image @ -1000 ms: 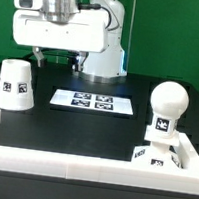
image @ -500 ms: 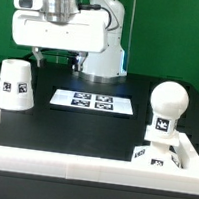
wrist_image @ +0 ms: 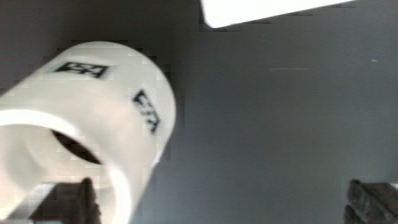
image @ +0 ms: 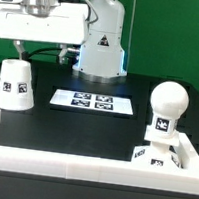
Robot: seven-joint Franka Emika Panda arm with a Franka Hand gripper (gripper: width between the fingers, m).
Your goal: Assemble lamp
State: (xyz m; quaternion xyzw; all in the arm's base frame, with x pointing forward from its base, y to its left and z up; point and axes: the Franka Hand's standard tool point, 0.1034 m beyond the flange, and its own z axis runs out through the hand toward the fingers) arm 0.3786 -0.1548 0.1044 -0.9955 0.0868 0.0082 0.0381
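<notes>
The cup-shaped white shade (image: 16, 84) stands narrow end up at the exterior view's left. In the wrist view the shade (wrist_image: 98, 110) lies close below, and one fingertip (wrist_image: 68, 200) is beside its rim. My gripper (image: 39, 52) is open and empty, a little above the shade and slightly to its right; in the wrist view the gripper (wrist_image: 221, 205) has its jaws wide apart. The round-topped bulb (image: 167, 104) stands upright at the right, over the flat base block (image: 152, 156). I cannot tell if they are joined.
The marker board (image: 92, 102) lies flat mid-table, and its corner shows in the wrist view (wrist_image: 267, 10). The white robot pedestal (image: 101, 55) stands behind it. A low white wall (image: 79, 167) runs along the front and both sides of the black table.
My gripper has moved to the exterior view's left, from above the marker board's left end to above the shade. The lamp parts have not moved.
</notes>
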